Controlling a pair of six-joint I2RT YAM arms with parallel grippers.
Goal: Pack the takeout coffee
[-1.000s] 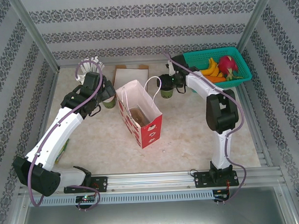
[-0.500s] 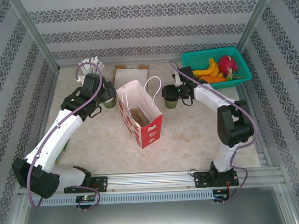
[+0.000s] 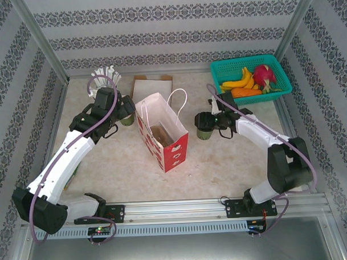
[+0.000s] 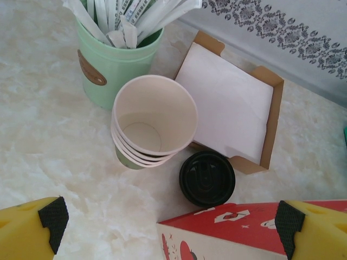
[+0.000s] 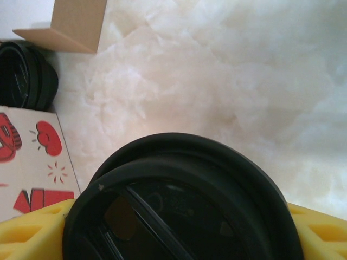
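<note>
The right fingers (image 5: 32, 235) grip the coffee cup (image 3: 204, 131) from both sides, just right of the red paper bag (image 3: 165, 136) in the middle of the desk (image 3: 231, 162). The left fingers (image 4: 27, 227) are spread wide, holding nothing, above the stack of empty cups (image 4: 154, 124) at the far left.

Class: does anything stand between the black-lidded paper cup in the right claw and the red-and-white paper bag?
Nothing visible does: only marbled tabletop separates the black-lidded paper cup from the red-and-white paper bag.
</note>
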